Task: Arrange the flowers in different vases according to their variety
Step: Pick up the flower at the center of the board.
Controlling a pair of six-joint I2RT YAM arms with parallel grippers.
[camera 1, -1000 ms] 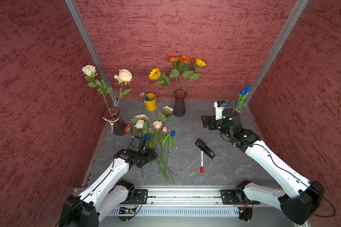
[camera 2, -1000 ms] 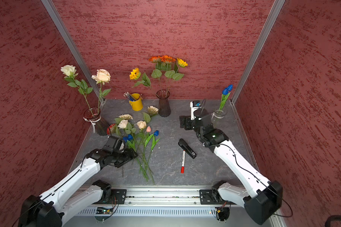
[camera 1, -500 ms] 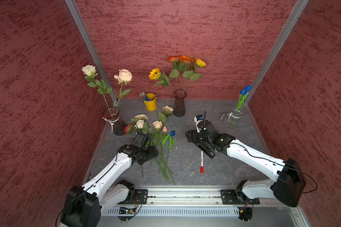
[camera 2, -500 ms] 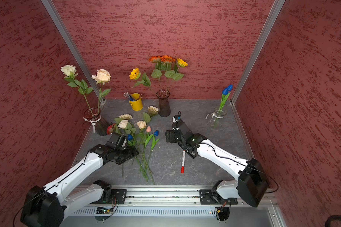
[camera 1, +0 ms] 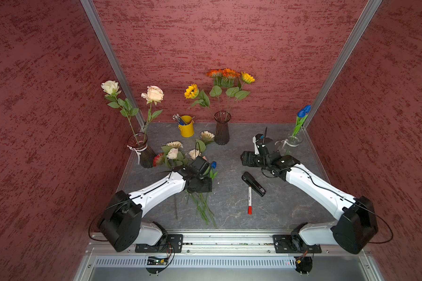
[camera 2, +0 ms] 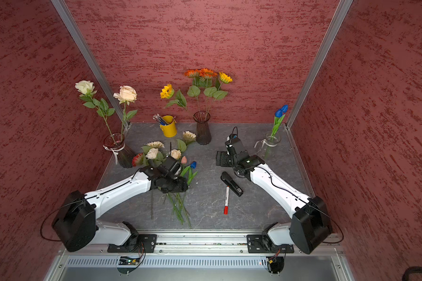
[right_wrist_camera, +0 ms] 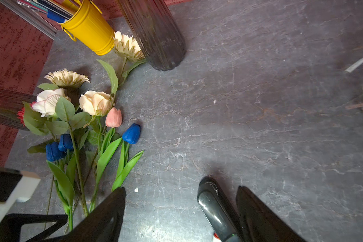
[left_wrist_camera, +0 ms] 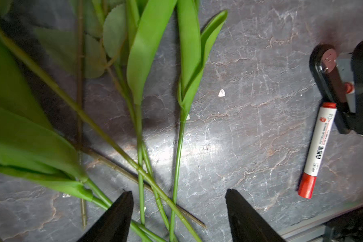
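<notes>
Presently the left pincer (left_wrist_camera: pixel 178 193) hangs low over the stalks of the loose flowers (camera 1: pixel 180 155), which lie heaped on the tabletop (camera 1: pixel 229 160) in front of the flared vase (camera 1: pixel 141 152). Its jaws are apart and clamp nothing. Several thin green stems (left_wrist_camera: pixel 155 188) cross between the jaws, and this is the fault to be corrected before any grip is made, since I judge that closing here would gather two or three varieties at once. The tulip stem (left_wrist_camera: pixel 178 146) lies a little clear of the crossing and appears the soundest choice. The pincer should shift so that only this stalk sits between the jaws, then lift steadily so its leaves slide free of the neighbouring ones. The blue tulip (right_wrist_camera: pixel 132 134) and pink tulip (right_wrist_camera: pixel 113 117) presumably belong in the small clear vase (camera 1: pixel 292 141) in the far corner, where two blue ones (camera 1: pixel 303 112) already stand. That vase is on the other arm's side, so a handover may be needed. The right pincer (right_wrist_camera: pixel 180 188) is also spread and empty, waiting above bare tabletop just beside a black stapler (camera 1: pixel 253 183). The red marker (left_wrist_camera: pixel 316 150) lies well apart from the stems and poses no obstacle.
</notes>
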